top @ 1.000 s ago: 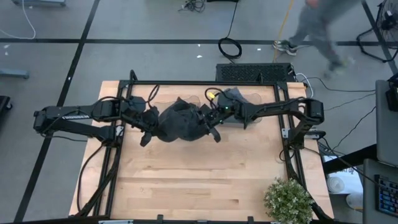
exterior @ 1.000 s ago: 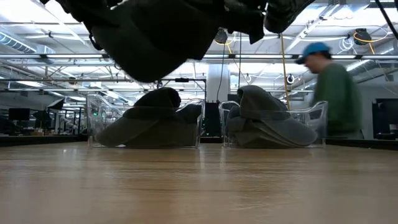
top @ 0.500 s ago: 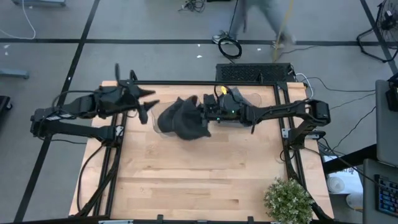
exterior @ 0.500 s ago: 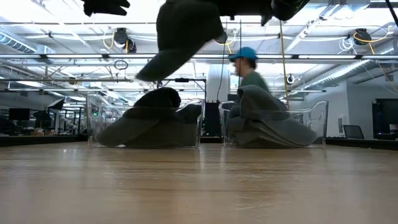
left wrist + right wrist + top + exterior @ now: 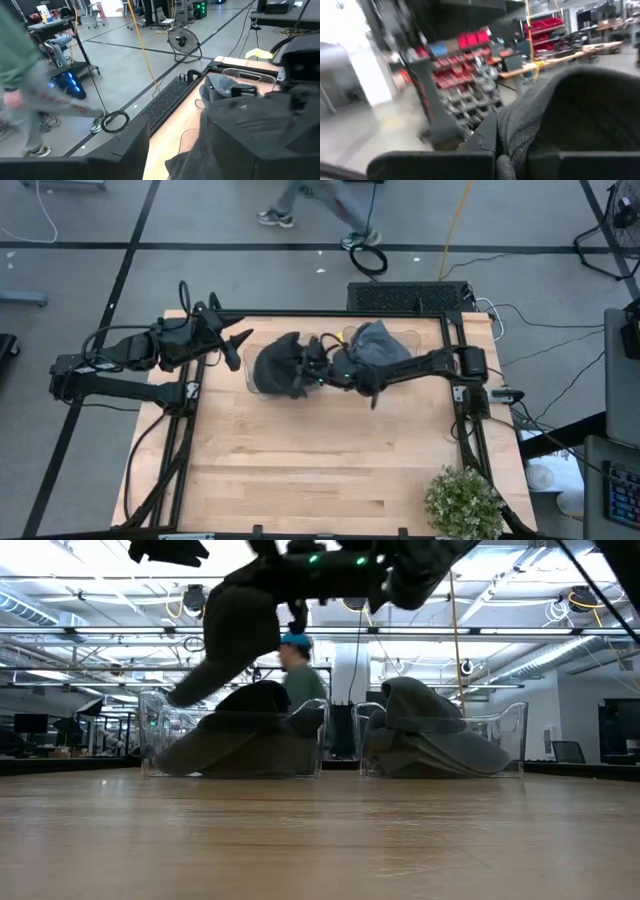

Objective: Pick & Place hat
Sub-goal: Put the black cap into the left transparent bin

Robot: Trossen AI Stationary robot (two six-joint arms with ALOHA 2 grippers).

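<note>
A dark grey knit hat (image 5: 275,365) hangs in the air from my right gripper (image 5: 308,370), over the left of two clear bins at the table's far edge. In the low view the hat (image 5: 235,625) droops above that left bin (image 5: 235,740), which holds another dark hat. The right bin (image 5: 440,740) holds a pile of grey hats. My left gripper (image 5: 240,345) is open, up in the air just left of the held hat and apart from it. My right gripper is shut on the hat's knit cloth (image 5: 520,125), pinched between the two fingers; how many layers I cannot tell. The fingers come about level from the table's right side. The hat is lifted clear and hangs slack below and to the left of the fingers (image 5: 270,570).
A potted plant (image 5: 463,502) stands at the table's near right corner. The wooden table (image 5: 320,460) is bare wood across its middle and near part. A person (image 5: 300,680) walks past behind the table's far edge, beyond the bins.
My left gripper has let go of the hat, opened and drawn back toward the table's left and far edge. My right gripper, still shut on the hat, has carried it left and toward the far edge. The hat, first stretched between both grippers, now hangs from the right one alone.
</note>
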